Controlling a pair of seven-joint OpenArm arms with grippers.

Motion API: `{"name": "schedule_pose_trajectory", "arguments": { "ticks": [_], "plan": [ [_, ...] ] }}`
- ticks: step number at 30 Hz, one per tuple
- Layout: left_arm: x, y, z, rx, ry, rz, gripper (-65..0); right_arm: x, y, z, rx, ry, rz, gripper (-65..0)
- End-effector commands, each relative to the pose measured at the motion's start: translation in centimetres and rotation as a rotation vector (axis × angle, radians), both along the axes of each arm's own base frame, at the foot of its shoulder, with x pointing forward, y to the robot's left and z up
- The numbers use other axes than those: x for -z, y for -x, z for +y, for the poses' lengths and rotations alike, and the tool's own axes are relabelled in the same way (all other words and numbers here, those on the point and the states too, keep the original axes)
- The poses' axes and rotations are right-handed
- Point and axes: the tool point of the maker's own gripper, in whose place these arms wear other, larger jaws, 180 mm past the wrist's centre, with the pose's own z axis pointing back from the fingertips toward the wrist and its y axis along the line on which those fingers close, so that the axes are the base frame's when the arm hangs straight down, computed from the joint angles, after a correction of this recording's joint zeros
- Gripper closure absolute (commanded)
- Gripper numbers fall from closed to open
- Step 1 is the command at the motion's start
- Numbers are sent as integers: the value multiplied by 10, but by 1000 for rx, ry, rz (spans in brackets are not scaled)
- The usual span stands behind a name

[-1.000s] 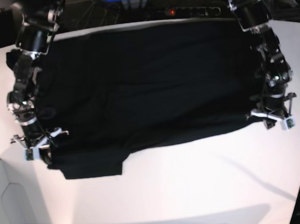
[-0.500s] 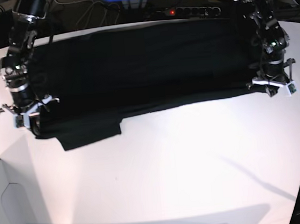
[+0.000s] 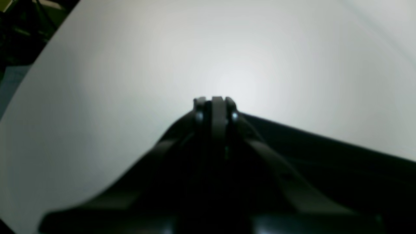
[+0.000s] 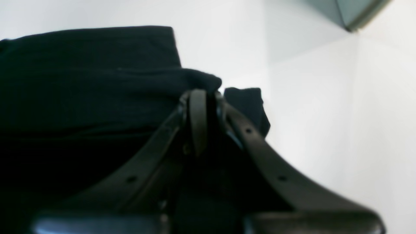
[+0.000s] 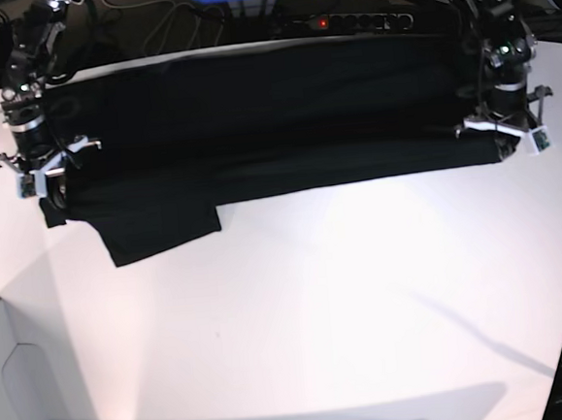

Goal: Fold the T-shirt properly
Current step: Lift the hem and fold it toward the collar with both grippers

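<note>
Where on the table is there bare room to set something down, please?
The wide white stretch of table in front of the T-shirt is free. The back strip is crowded: the shirt spans it, pinched by the left pincer and right pincer.

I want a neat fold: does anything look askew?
Yes. One sleeve of the black cloth T-shirt sticks out below the folded edge near the right gripper, breaking the straight line stretched across to the left gripper.

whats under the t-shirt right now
The white table shows bare in front of the black T-shirt, which is spread across its far side. The cloth hides whatever lies beneath it. Both tools, left and right, pinch its front corners.
</note>
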Motion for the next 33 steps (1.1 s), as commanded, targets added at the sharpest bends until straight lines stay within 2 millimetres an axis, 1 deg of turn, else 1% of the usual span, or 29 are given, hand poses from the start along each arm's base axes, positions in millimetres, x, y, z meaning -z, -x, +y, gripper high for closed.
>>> {"name": "schedule_pose_trajectory", "arguments": {
  "ticks": [1, 4, 8, 11, 17, 22, 26, 33],
  "plan": [
    [-8, 0, 4, 2, -26, -22, 0, -10, 0, -4, -9, 16, -33, 0],
    [6, 10, 3, -20, -2, 12, 0, -6, 8, -6, -9, 20, -12, 0],
    [20, 20, 6, -29, 10, 54, 0, -1, 15, -6, -10, 21, 8, 0],
    [26, 23, 8, -33, 15, 69, 0, 0, 15, -4, -11, 16, 10, 0],
    [28, 26, 8, -34, 12, 78, 0, 6, 20, -3, -12, 11, 28, 0],
    [44, 36, 9, -46, 35, 123, 0, 22, 27, -6, 1, -11, 70, 0],
    [55, 41, 9, -54, 52, 148, 0, 30, 29, -7, 9, -25, 87, 0],
    [56, 39, 7, -54, 56, 145, 0, 33, 29, -7, 11, -29, 93, 0]
  ]
}}
